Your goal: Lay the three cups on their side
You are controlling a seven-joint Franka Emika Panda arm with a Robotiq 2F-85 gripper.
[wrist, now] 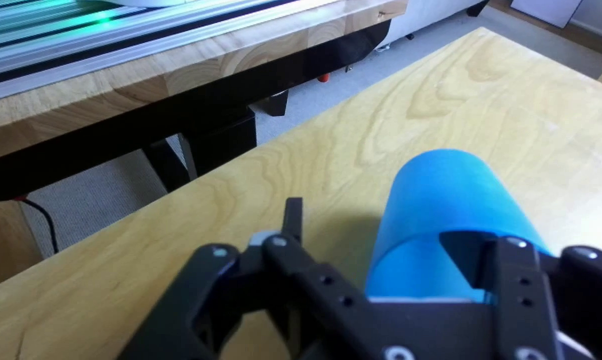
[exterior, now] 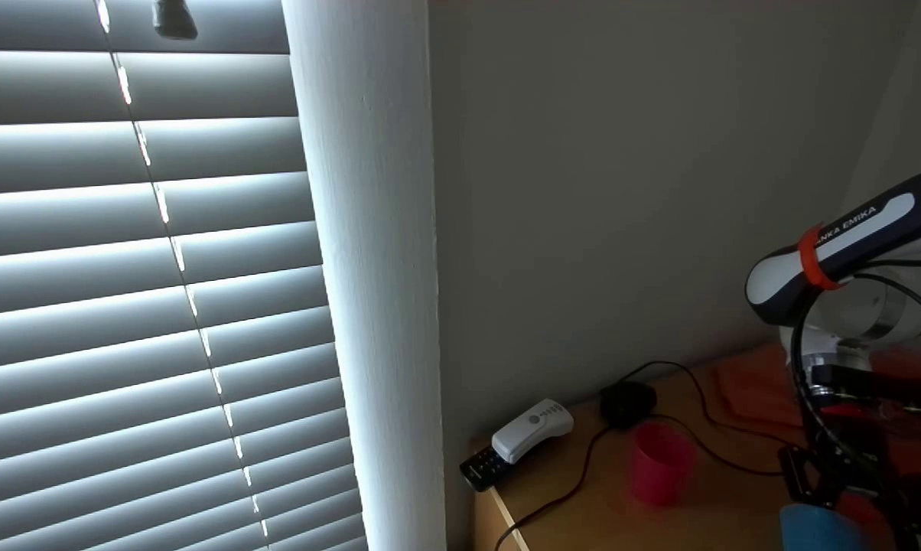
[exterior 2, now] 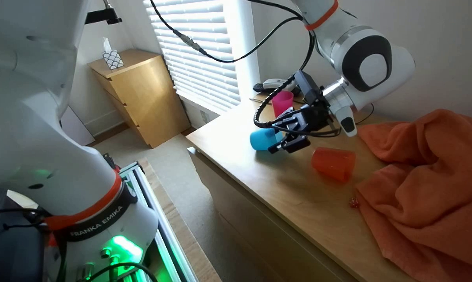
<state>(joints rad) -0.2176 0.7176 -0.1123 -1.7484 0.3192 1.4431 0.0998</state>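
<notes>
Wooden tabletop [exterior 2: 228,129]: bearing all three cups.
Orange cloth [exterior 2: 432,176]: spreading over the right side.
Robotiq gripper [wrist: 373,227]: spreading its jaws wide, grasping nothing; one finger [wrist: 517,272] is perhaps reaching inside the blue cup [wrist: 443,195], the wrist view hiding the depth.
Red cup [exterior 2: 333,162]: lying on its side just left of the cloth, needing nothing more by my judgement.
Blue cup: lying on its side left of the red cup, mouth facing the gripper; backing straight out along its axis, jaws apart, should be avoiding a spin.
Pink cup [exterior: 659,467]: standing upright at the far side; pushing high should be tipping it, pushing low sliding it.
Black cable [exterior: 580,482]: running near the pink cup, so calling for a landing clear of it.
</notes>
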